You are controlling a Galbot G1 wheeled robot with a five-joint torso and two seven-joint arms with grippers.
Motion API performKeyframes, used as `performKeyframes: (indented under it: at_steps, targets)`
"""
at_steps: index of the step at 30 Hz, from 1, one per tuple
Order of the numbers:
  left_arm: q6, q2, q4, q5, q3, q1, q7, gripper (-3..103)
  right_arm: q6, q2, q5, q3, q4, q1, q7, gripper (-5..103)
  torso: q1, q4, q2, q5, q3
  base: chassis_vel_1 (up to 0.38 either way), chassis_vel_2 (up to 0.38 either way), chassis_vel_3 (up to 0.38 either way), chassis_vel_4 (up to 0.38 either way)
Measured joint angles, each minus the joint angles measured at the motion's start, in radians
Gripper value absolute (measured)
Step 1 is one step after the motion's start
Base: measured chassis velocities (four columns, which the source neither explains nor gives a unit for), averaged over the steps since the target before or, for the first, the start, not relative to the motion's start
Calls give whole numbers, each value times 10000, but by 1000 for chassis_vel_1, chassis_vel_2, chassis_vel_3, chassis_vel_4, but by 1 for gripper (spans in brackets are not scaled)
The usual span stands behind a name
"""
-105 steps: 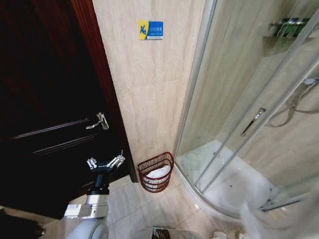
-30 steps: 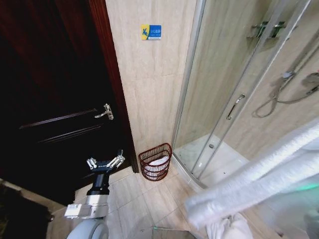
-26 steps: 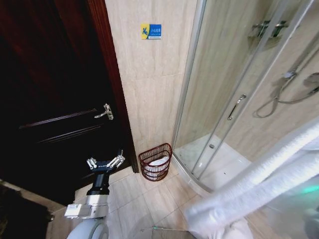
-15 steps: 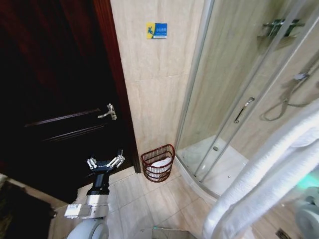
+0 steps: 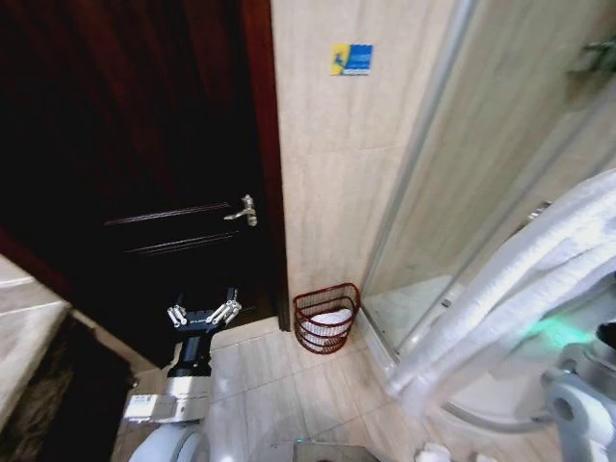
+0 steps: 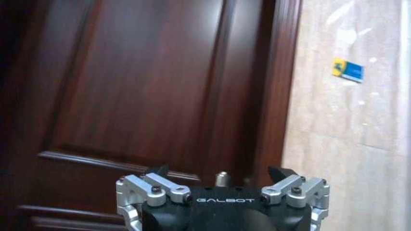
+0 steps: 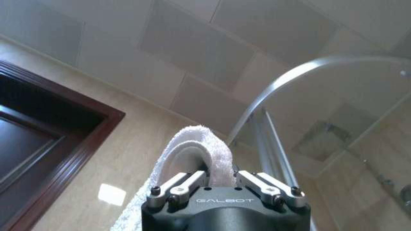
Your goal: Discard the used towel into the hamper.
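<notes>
Two arms on my screens, one loaded and one idle.
Door: dark wooden door (image 5: 125, 164) takes up the left half of my head view, with a metal lever handle (image 5: 243, 211) near its right edge. I see the same panels in the left wrist view.
Wall: beige tiled strip (image 5: 327, 183) between door frame and shower, carrying a small blue and yellow sign (image 5: 351, 59) high up.
Shower: curved glass enclosure (image 5: 452, 173) to the right of the tiled strip. Its rounded top rail shows in the right wrist view.
Towel: white towel (image 5: 510, 279) hangs as a long rolled band across the right side of my head view, lifted well above the floor. In the right wrist view it loops up over the tool.
Hamper: reddish-brown woven hamper (image 5: 327, 319) stands on the floor against the tiled wall, between door frame and shower base. Something white already lies inside it. Towel and hamper are well apart.
Left tool: left tool (image 5: 203, 315) sits low in front of the door, fingers spread wide, gripping nothing.
Right tool: right tool (image 7: 220, 184) is clamped onto the towel, with terry cloth caught between its fingers (image 7: 183, 182).
</notes>
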Motion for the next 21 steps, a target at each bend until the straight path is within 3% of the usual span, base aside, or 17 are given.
performKeyframes:
  at_steps: [8, 21]
  targets:
    - [0, 0, 0, 0, -1, 0, 0, 100, 20, -418, 303, -85, -508, 432, -13, 8, 0, 2, 2, -5, 0, 131, 125, 128, 118]
    - [0, 0, 0, 0, 0, 0, 0, 100, -810, -454, 156, -852, -736, 782, -77, 8, 0, 0, 2, -4, 0, 46, 48, 48, 42]
